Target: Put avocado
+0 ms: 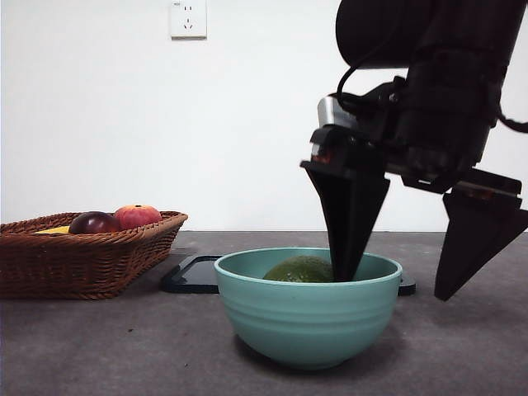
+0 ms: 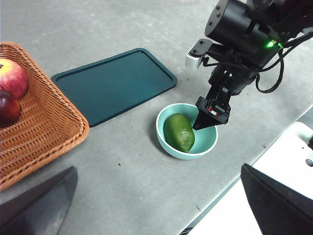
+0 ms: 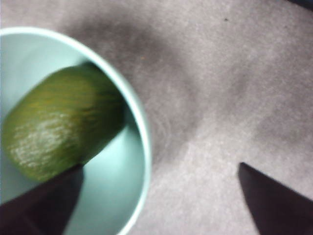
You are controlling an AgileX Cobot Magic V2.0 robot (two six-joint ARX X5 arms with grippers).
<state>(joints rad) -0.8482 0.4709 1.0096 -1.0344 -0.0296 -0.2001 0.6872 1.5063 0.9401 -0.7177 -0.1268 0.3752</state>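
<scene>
So the dull dark green egg-shaped avocado is lying in the round teal bowl — right claw is hanging spread wide, one jaw inside the rim, gripping nothing.

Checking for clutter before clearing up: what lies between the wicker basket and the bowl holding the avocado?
The dark teal tray, flat on the table, as the left wrist view shows; bare tabletop otherwise.

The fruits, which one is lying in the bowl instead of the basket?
The green avocado lies in the teal bowl, beside the right claw. The red apple and the dark maroon fruit are in the basket.
</scene>
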